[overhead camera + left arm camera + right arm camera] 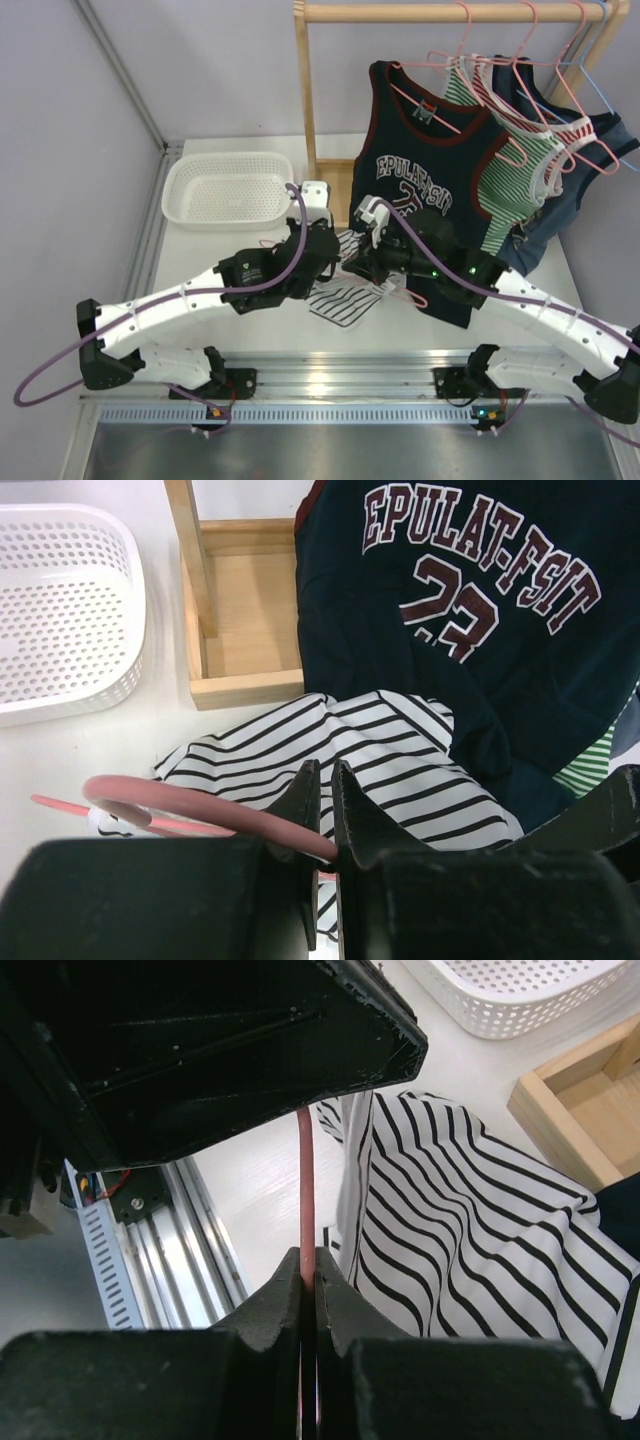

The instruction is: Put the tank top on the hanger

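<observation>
- The left gripper (324, 780) pinches the pink hanger (200, 806) tight.
- The right gripper (308, 1260) is closed on the same hanger's wire.
- The striped tank top (400, 760) hangs from the hanger, under both grippers.

My overhead camera sits above and behind the arm bases, far enough back to take in the whole table (260, 330). It looks down and forward, with the rack (310, 100) at 12 o'clock and the basket (228, 157) at 10. My left wrist camera rides right behind the left gripper (325, 770), very close, facing the rack's foot at 12 o'clock. My right wrist camera sits even tighter behind the right gripper (309, 1257), with the rail (190, 1250) at 8 o'clock. All three views share the striped top (450, 1230); both wrist views share the hanger (200, 805).
</observation>
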Motion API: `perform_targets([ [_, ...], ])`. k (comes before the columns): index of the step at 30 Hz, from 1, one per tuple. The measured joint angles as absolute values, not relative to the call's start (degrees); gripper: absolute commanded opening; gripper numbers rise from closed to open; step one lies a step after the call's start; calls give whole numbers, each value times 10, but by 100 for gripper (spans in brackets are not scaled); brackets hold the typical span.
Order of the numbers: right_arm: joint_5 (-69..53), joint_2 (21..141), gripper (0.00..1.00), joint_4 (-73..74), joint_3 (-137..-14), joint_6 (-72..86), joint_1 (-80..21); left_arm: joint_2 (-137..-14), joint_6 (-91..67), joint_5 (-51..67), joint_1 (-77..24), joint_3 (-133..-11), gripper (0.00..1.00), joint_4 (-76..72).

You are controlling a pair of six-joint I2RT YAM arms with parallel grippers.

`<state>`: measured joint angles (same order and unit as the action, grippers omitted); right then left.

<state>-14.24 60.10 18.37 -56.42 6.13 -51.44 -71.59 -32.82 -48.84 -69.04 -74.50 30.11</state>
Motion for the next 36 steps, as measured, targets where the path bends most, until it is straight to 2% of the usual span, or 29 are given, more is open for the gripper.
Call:
perform_targets([
  [2,-148,601,0,184,-566,62,-514,-717,-326,-489,-691,-749,2,305],
  [3,-148,601,0,184,-566,63,-514,-718,-326,-488,-690,-751,12,305],
  [6,-150,600,0,180,-566,69,-513,-719,-321,-488,-690,-758,26,311],
  [7,-148,599,0,178,-566,72,-513,-719,-319,-487,-690,-762,36,310],
  [10,-136,588,0,163,-559,81,-512,-719,-315,-486,-691,-776,44,310],
  [17,-99,531,0,110,-514,102,-512,-719,-289,-479,-691,-786,55,295],
  [19,-89,527,0,96,-508,108,-512,-719,-279,-474,-692,-788,56,292],
  [20,-84,526,0,86,-504,111,-512,-719,-275,-472,-692,-790,60,291],
  [25,-63,520,0,46,-485,127,-512,-719,-258,-459,-691,-832,70,291],
  [36,-26,497,0,13,-476,148,-512,-718,-233,-435,-691,-928,73,294],
])
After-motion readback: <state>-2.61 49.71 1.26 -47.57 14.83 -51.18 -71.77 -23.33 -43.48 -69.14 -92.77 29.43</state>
